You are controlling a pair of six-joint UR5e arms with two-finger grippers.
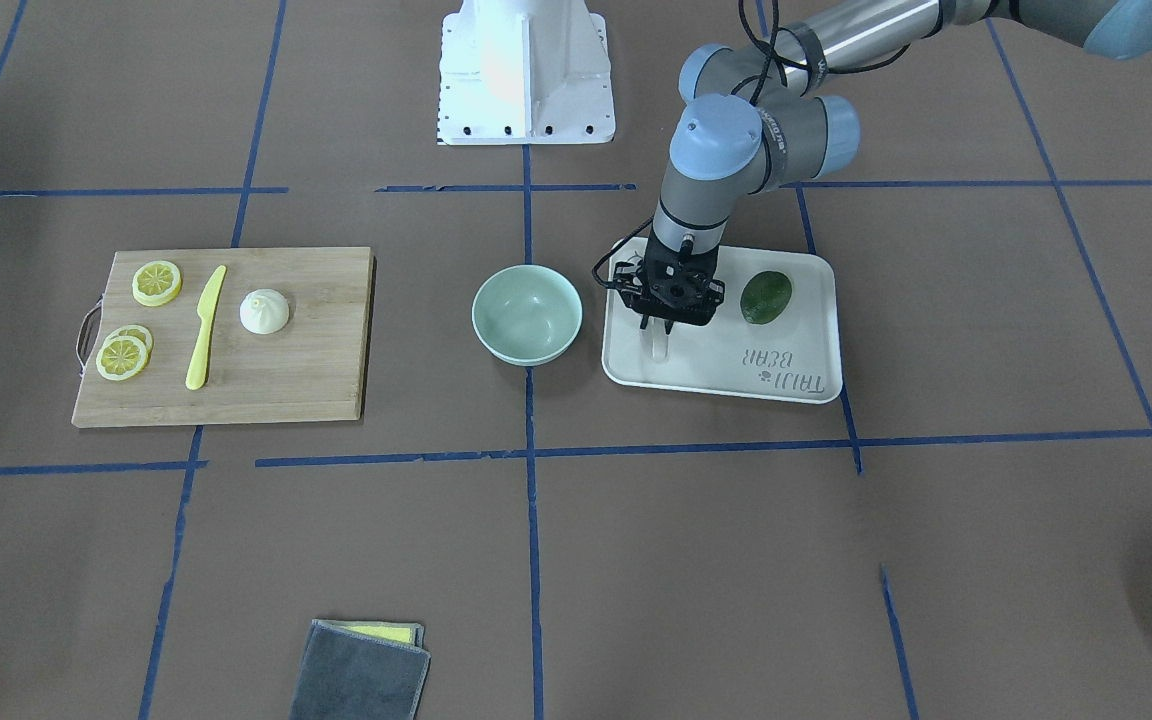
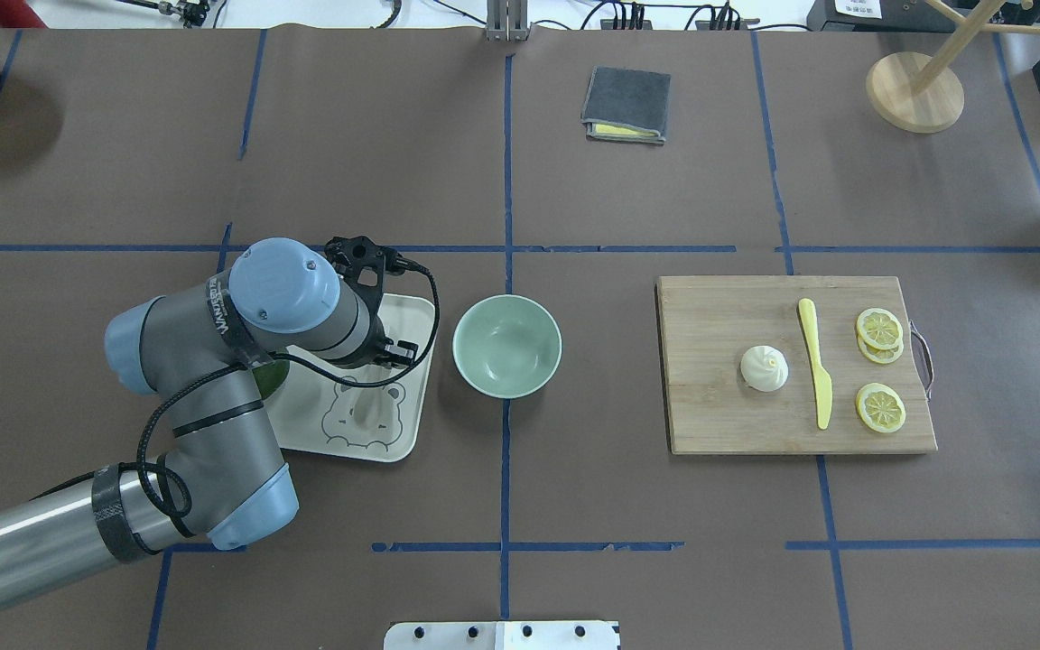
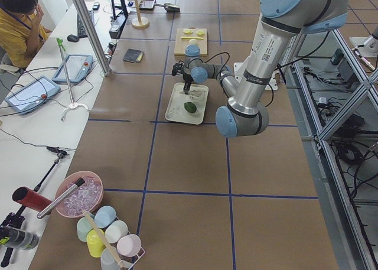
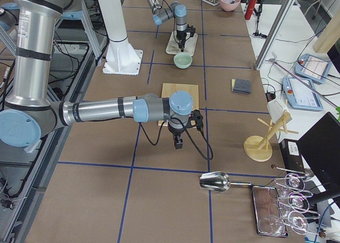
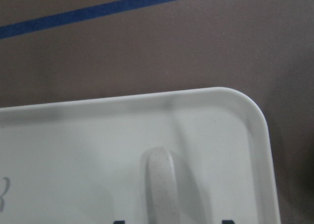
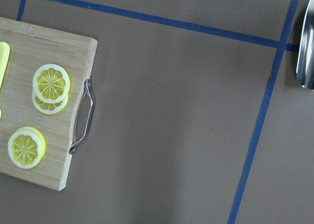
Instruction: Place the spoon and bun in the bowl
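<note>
right claw [image 4: 178, 142] above worktop [image 2: 574, 469] by board [image 2: 719, 424], apart or together cannot tell, bun [image 2: 765, 368] on board, bowl [image 2: 507, 346] beyond, spoon [image 5: 161, 185] on tray [image 2: 403, 433] beside bowl, left claw [image 1: 658, 325] apart, straddling spoon handle

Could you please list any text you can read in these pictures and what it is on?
"BEAR", with a less certain word like "TAIJI": on the tray, upside down in the front view.
Lettering on the left arm: too blurred to read.

bowl [image 2: 507, 346] between tray [image 1: 696, 368] with spoon [image 5: 159, 185] and board [image 2: 719, 415] with bun [image 2: 764, 368]
</note>
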